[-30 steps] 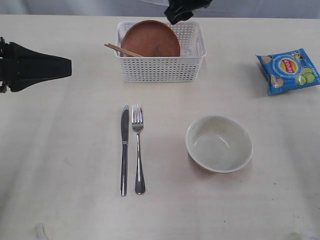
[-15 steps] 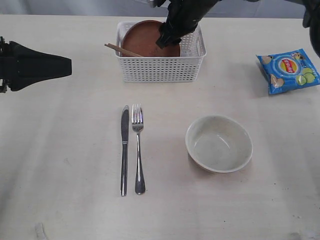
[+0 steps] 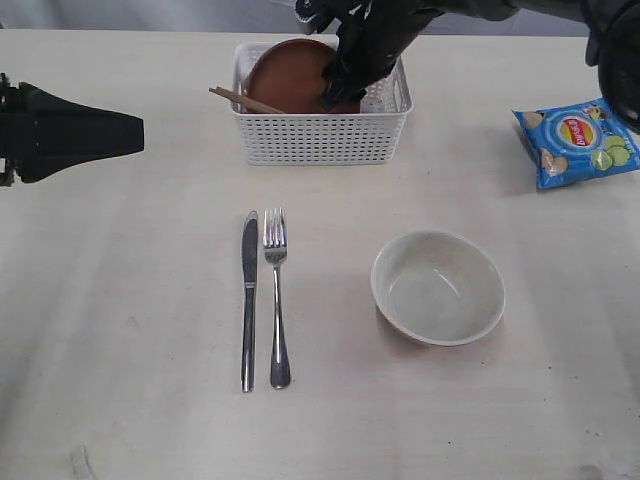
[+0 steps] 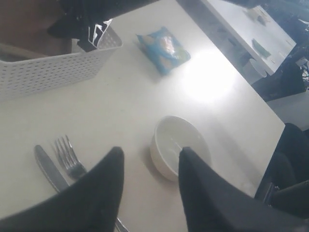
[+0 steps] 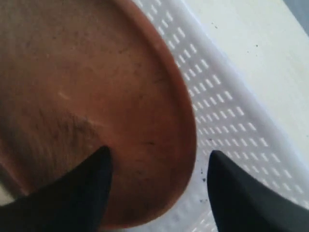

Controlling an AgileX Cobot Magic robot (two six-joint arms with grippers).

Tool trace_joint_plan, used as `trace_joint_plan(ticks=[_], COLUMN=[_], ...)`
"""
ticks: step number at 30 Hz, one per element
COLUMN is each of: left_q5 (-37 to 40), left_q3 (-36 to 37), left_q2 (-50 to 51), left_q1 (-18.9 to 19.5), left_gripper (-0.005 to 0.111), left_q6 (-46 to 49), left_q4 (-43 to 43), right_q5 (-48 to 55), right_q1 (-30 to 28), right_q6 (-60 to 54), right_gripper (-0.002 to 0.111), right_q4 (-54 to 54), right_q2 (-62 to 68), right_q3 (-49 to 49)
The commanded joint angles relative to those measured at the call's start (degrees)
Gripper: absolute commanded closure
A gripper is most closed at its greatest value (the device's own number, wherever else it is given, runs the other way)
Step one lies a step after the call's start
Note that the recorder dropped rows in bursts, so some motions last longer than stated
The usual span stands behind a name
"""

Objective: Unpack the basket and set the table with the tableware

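Right wrist view: right hand (image 5: 159, 154) is about half open with nothing clamped. One finger is over the face of the plate (image 5: 96, 96) and the other is outside its rim, on the basket (image 5: 227, 125) wall side. Pretty sure it's lined up to pinch the rim.
Plate: right between the fingers. It looks propped at a tilt inside the basket, so an edge grab makes sense. Can't tell if either finger touches it.
Chopsticks (image 3: 245, 100): on the far side of the plate from that hand, one end poking over the basket rim.
Left hand (image 4: 150, 153): open, holding nothing, parked well away from the basket, out of the way I guess.
Laid out: bowl (image 3: 438, 288), plus knife (image 3: 248, 300) and fork (image 3: 276, 300) side by side, on the tabletop (image 3: 120, 300), well clear of the right hand.
Chip bag (image 3: 580, 140): way off to the side and not tableware, so probably ignored.
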Motion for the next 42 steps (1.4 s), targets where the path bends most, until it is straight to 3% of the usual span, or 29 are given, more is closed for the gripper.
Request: trace_joint_plan(ticks=[1,4,5,14,24,30,34,38,40,42], left_q5=[0.5,0.5,0.5,0.3,0.0,-0.5,-9.9,-27.1,-28.0,-22.9], left_q3=[0.3,0.3,0.3,0.3,0.3,0.3,0.3,0.1,-1.2,-3.9], left_q2=[-0.1,-0.1,-0.1,-0.1,-0.1,-0.1,-0.1,1.2,4.0,9.0], left_q1=[0.1,0.1,0.1,0.1,0.1,0.1,0.1,0.1,0.1,0.1], left_gripper=[0.07,0.07,0.07,0.07,0.07,0.07,0.069,0.06,0.059,0.06], left_q6=[-0.3,-0.3,-0.3,-0.3,-0.2,-0.2,-1.6,0.2,5.0,4.7], left_q4=[-0.7,-0.7,-0.7,-0.7,-0.7,-0.7,-1.1,-8.8,-13.7,-13.2], right_q5=[1.2,1.9,1.9,2.3,3.3,5.9,7.1,7.7,8.3,8.7], right_q1=[-0.2,-0.1,-0.1,0.9,7.4,8.0,8.0,8.0,8.0,8.0], right_q6=[-0.8,-1.8,-1.6,-3.8,-4.1,-1.3,-1.1,-1.1,-1.1,-1.1], right_gripper=[0.075,0.104,0.109,0.109,0.109,0.109,0.109,0.109,0.109,0.109], right_q4=[0.7,0.7,0.7,13.4,14.0,17.8,19.5,19.5,19.5,19.5], right_q2=[0.4,0.3,0.3,0.4,0.4,0.4,0.4,0.4,0.4,0.4], right_q3=[-0.3,-0.3,-0.3,-0.3,-0.3,-2.9,-4.8,-5.1,-5.1,-5.1])
